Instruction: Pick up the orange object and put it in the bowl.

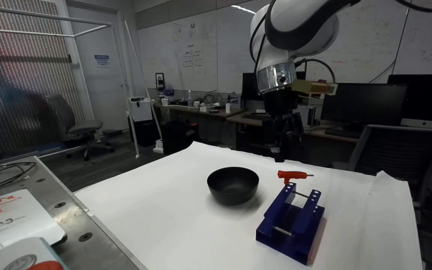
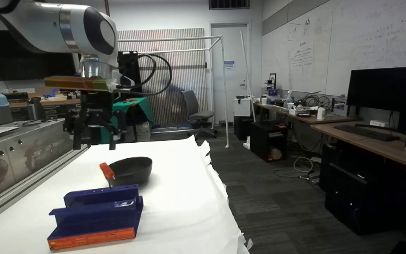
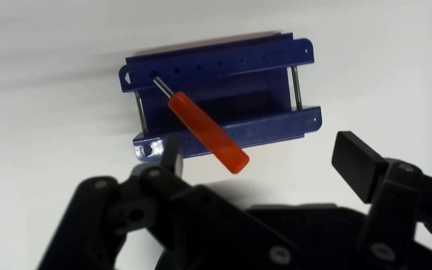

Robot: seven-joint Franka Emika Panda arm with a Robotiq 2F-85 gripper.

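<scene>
The orange object (image 1: 293, 174) is a small red-orange T-handled piece. Its thin metal stem stands in a hole at one end of the blue slotted block (image 1: 266, 227), as in an exterior view (image 2: 107, 171) and the wrist view (image 3: 208, 131). The dark round bowl (image 1: 233, 187) sits upright beside the block; in an exterior view (image 2: 132, 171) it stands behind the orange handle. In the wrist view I cannot tell the bowl from the black gripper parts. My gripper (image 2: 94, 145) is open and empty, above the orange object and apart from it; its fingers are wide apart in the wrist view (image 3: 264, 161).
White paper (image 1: 156, 210) covers the table. A metal beam (image 1: 84, 232) runs along one edge, with a sheet of paper (image 1: 9, 217) on it. A chair (image 1: 399, 161) and desks with monitors (image 1: 362, 107) stand past the table.
</scene>
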